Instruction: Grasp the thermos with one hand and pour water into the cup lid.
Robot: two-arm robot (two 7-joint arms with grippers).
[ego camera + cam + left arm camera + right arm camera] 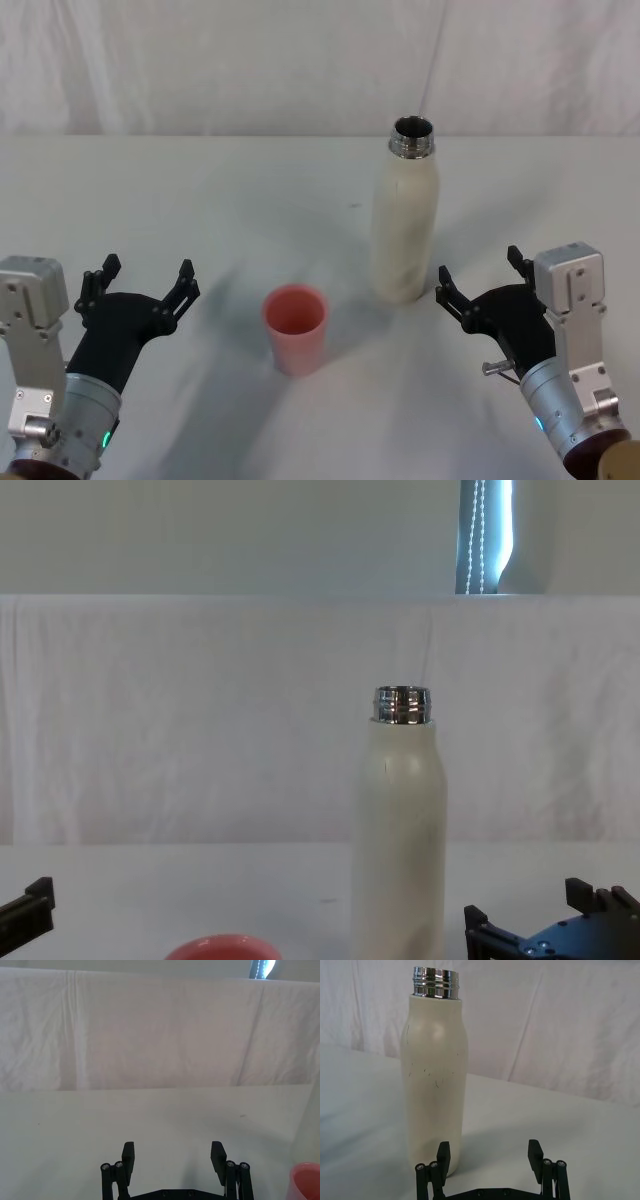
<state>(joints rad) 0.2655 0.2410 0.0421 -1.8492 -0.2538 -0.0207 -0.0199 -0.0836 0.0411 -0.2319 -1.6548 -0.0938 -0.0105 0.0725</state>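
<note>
My right gripper [478, 280] sits low over the bench [200, 200] at the near right, forearm angled forward and slightly inward so the fingers [450, 290] point toward the base of the thermos [404, 225]. The fingers are spread wide and hold nothing. In my right wrist view the thermos [434, 1080] stands just ahead of the gripper [490, 1152], offset toward one finger [443, 1156] rather than centred between the two; that finger looks very close to the bottle's lower wall, though I cannot tell whether it touches.

The thermos stands upright on the bench, right of centre and farther back than the cup lid [295, 328]. Its chrome neck [412, 137] is uncapped and open at the top. From my chest view the bottle [400, 830] rises tall, with the right gripper [545, 935] low at its right side.

The cup lid rests mouth-up on the bench, nearer to me and to the left of the thermos, apart from it. Its rim [222, 946] shows at the bottom edge of the chest view.

My left gripper [140, 285] hovers low at the near left, forearm angled forward, its fingers [128, 1155] equally wide apart and empty, with the cup lid [306, 1180] off to its side.
</note>
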